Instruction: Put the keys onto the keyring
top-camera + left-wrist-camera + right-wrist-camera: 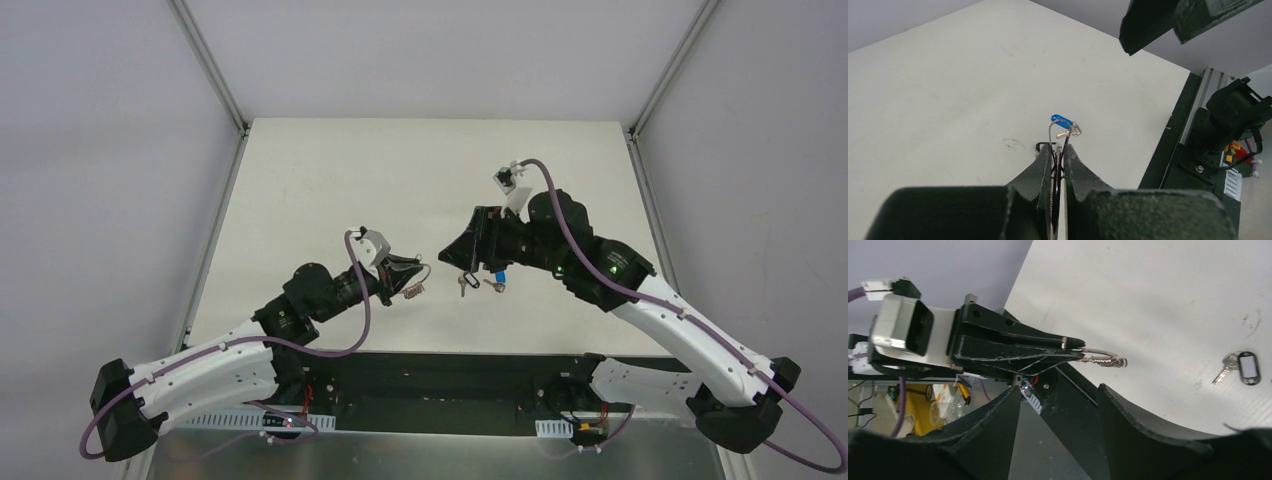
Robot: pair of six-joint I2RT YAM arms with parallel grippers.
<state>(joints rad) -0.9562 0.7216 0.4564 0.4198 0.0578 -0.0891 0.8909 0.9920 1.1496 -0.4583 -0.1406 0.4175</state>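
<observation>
My left gripper [408, 272] [1059, 146] is shut on the keyring [1098, 351], a thin silver wire ring with a small metal piece [1110, 361] hanging from it, held above the table. The ring's loop [1050, 131] sticks out past the fingertips. The blue-headed key [1063, 120] [497, 274] and the black-headed key [1249, 368] [462, 286] lie loose on the table just beyond the ring. My right gripper [445, 255] [1058, 392] is open and empty, hovering above the keys and facing the left gripper. In the left wrist view the black key [1040, 146] is mostly hidden behind a finger.
The white table [420, 170] has grey walls on three sides. A black base rail [440, 375] with electronics runs along the near edge, well away from both grippers.
</observation>
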